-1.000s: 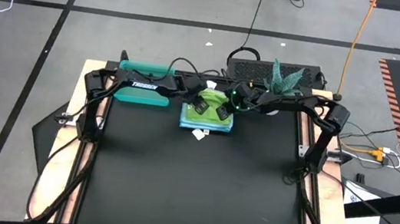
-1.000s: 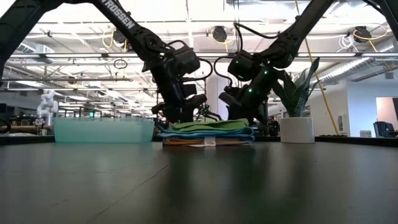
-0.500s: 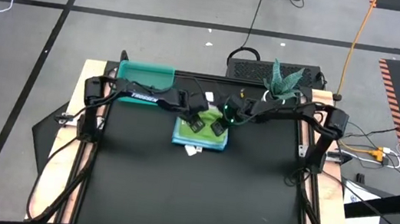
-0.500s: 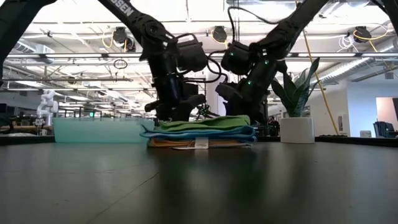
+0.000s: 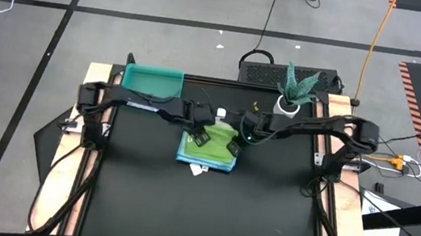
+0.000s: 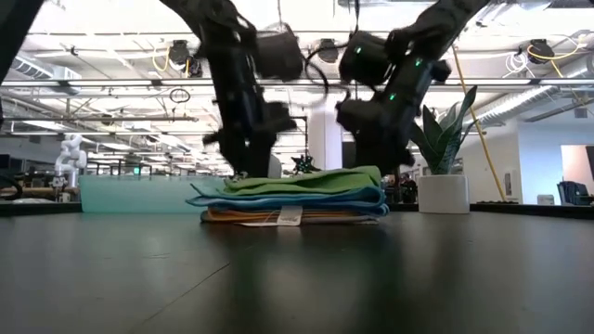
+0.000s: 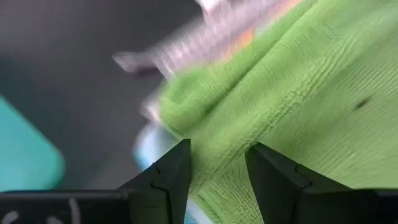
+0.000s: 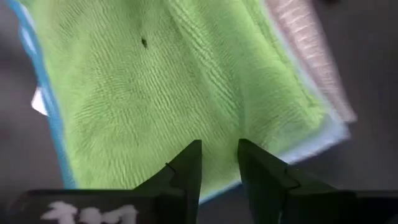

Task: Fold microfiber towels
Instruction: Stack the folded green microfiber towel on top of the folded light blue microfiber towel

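Behind mid-table [image 5: 182, 212]: towels [image 5: 207, 149] stacked flat, green towel [image 5: 215, 147] on top, blues and orange showing as layers below in the low view, white tag [image 5: 200, 168] poking out at the near edge.

Now clearly nearer the table's middle than a second ago; then lying close beside the tray [image 5: 152, 82], now just a little apart from it. Slightly turned too, no longer square to the table's edge.

Left gripper [image 5: 201, 137] down on the stack's far left part, part open on the green towel, cloth bunched between its fingers [image 7: 171, 177] in the left wrist view. Right gripper [image 5: 233, 147] on the far right part, clamped on green cloth, fingers [image 8: 186, 168] close together.

Both arms stretched further forward than before, wrists slightly higher over the stack.

Plant [image 5: 294, 87] unmoved at the back right.
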